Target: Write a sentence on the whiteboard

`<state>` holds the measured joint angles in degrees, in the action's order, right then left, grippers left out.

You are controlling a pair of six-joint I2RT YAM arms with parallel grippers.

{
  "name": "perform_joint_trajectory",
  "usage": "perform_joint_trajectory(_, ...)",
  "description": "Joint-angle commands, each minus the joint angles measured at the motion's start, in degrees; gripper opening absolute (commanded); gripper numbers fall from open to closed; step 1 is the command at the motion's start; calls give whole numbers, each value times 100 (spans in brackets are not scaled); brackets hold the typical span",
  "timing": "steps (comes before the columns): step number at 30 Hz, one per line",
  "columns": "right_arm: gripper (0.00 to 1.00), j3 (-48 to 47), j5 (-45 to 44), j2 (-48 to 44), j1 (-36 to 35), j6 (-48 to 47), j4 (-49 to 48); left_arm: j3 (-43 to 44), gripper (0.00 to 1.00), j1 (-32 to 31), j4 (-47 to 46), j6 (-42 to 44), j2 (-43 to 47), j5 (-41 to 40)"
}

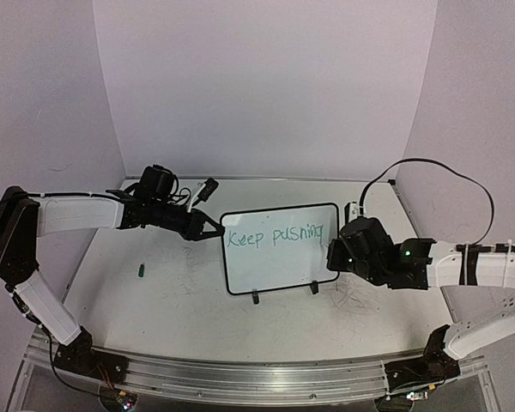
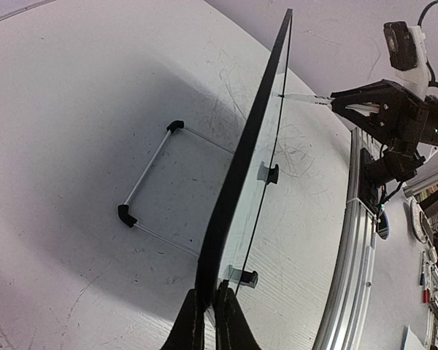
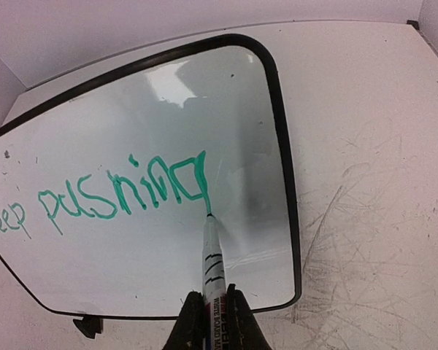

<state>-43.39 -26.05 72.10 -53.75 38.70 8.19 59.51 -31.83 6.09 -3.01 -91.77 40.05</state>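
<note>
- One whiteboard (image 1: 279, 257) stands upright mid-table (image 1: 154, 326) on two black feet (image 1: 256, 298), between the two arms.
- One sentence (image 3: 124, 193) in green marker, two words: "Keep pushing", on a single line across the board's upper half.
- One marker (image 3: 212, 255) is clenched in the right gripper (image 3: 215, 310), its tip touching the board at the tail of the "g".
- The left gripper (image 2: 208, 306) is clamped on the board's left rim.
- One small green object (image 1: 142, 270) lies on the table left of the board, too small to identify.
- The right wrist view cuts off part of the "K" in "Keep". From above, the marker is hidden behind the right gripper. The left wrist view shows the board edge-on, so the writing is unreadable there.
</note>
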Motion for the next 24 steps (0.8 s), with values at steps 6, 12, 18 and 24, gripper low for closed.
perform_joint_trajectory(6,0,3,13,112,-130,158,46,80,0,37,46,160,161,-251)
perform_joint_trajectory(12,0,-345,54,341,-151,-31,-384,80,0,37,41,160,167,-254)
perform_joint_trajectory(18,0,-141,226,-339,-203,-402,-716,76,0,38,42,172,190,-293)
perform_joint_trajectory(24,0,-339,335,-63,-208,-747,-999,82,0,35,44,169,160,-292)
